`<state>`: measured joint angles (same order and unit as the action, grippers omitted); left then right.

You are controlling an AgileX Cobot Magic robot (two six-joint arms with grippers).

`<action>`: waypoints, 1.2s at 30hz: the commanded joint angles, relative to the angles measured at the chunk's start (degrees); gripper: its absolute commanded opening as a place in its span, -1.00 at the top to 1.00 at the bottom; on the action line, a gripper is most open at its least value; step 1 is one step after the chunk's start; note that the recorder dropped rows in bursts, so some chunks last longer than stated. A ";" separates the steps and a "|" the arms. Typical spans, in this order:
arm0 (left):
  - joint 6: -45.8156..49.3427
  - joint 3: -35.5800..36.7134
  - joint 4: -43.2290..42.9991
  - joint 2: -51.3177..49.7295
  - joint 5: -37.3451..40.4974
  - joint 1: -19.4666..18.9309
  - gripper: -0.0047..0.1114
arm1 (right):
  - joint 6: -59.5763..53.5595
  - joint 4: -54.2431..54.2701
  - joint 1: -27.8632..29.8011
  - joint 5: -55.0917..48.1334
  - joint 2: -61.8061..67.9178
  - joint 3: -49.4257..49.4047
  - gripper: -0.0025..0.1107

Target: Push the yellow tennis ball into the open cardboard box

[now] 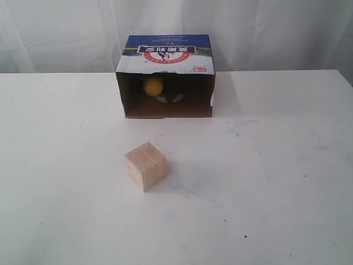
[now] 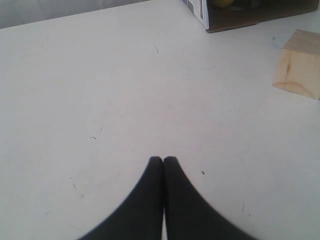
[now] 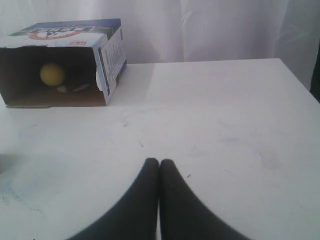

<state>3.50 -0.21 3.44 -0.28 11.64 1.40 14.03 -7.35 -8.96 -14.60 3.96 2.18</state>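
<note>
The yellow tennis ball (image 1: 153,86) lies inside the open cardboard box (image 1: 165,54), deep in its dark interior, left of the middle. The box lies on its side at the back of the white table with its opening facing the camera and its blue-and-white printed face on top. In the right wrist view the ball (image 3: 52,74) shows inside the box (image 3: 107,55). The left wrist view catches only a corner of the box (image 2: 240,17). My left gripper (image 2: 163,159) and right gripper (image 3: 159,161) are both shut, empty, well above bare table. Neither gripper appears in the exterior view.
A pale wooden cube (image 1: 146,165) stands on the white table (image 1: 276,165) in front of the box, a short way from its opening; it also shows in the left wrist view (image 2: 300,71). White curtains hang behind the table's far edge.
</note>
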 commanded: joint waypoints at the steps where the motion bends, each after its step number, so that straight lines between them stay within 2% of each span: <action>1: -0.52 0.21 0.14 0.28 -0.16 -0.16 0.92 | -0.33 0.04 0.44 8.19 -0.52 -2.18 0.96; 24: -0.52 0.21 0.14 0.28 -0.16 -0.16 0.92 | -0.33 0.04 0.32 6.75 -0.52 -2.18 0.96; 29: -0.52 0.21 0.14 0.28 -0.16 -0.16 0.92 | -0.51 0.04 0.32 1.71 -0.52 -2.18 0.96; 36: -0.52 0.21 0.14 0.28 -0.16 -0.16 0.92 | -9.09 0.04 0.32 3.11 -0.52 -2.18 0.96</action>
<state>3.50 -0.21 3.44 -0.28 11.64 1.40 8.17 -7.35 -8.96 -12.36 3.64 0.37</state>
